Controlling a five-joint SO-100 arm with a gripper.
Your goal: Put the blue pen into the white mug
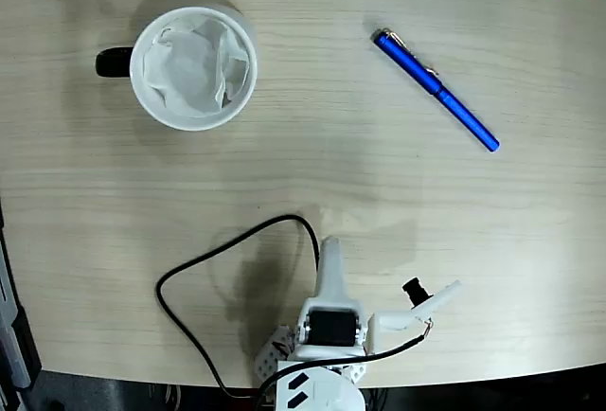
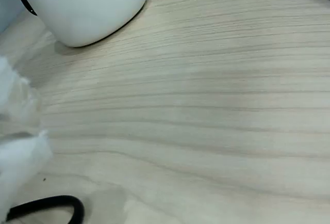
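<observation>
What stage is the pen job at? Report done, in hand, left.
Done: nothing. The glossy blue pen with gold clip lies on the wooden table, apart from the round white paper-lined mug. In hand: nothing; the white two-finger gripper sits closed near the arm's base. Left: reach, grasp, carry, drop in.

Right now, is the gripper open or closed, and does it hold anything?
Gripper: closed, holding nothing; the blue pen lies on the table.

Fixed view: mug point(image 1: 193, 68) far left, pen point(image 1: 436, 90) right, well apart
</observation>
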